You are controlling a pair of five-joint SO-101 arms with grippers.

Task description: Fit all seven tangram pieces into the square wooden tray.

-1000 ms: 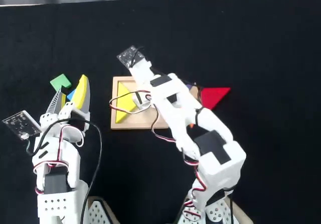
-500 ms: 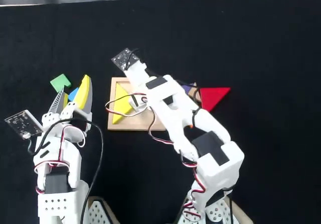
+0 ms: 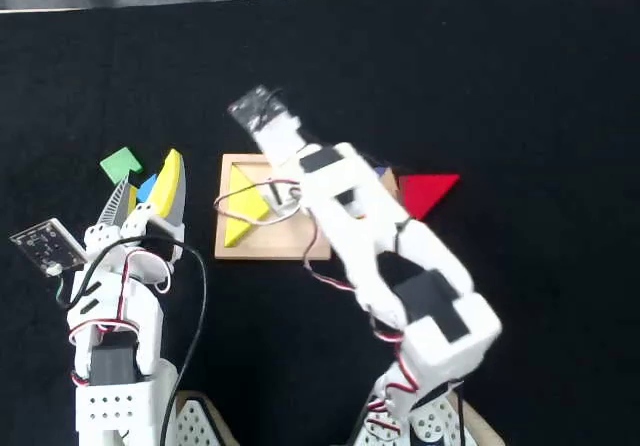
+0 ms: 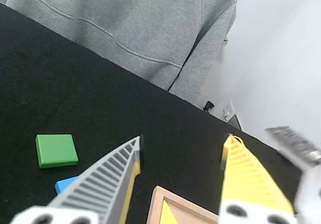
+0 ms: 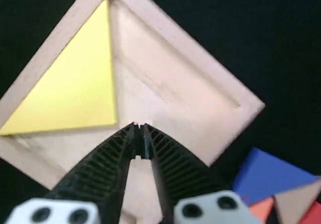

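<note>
The square wooden tray (image 3: 300,247) lies at the table's middle with a yellow triangle (image 3: 243,218) in its left part. My right gripper (image 5: 139,130) hangs shut and empty just above the bare tray floor (image 5: 165,98), beside the yellow triangle (image 5: 75,93). A red triangle (image 3: 427,191) and a blue piece (image 5: 271,176) lie right of the tray. Left of the tray are a green square (image 3: 120,163) and a small blue piece (image 3: 145,188). My left gripper (image 4: 183,141) is open above the green square (image 4: 56,149) and blue piece (image 4: 65,185), holding nothing.
Orange and red piece corners (image 5: 301,206) crowd beside the blue piece off the tray's right side. The right arm (image 3: 360,226) covers much of the tray's right half in the high view. Black cloth stretches bare at the back and far right.
The right arm has swung slightly over the tray, which has slid a little to the left. The left arm has barely moved.
</note>
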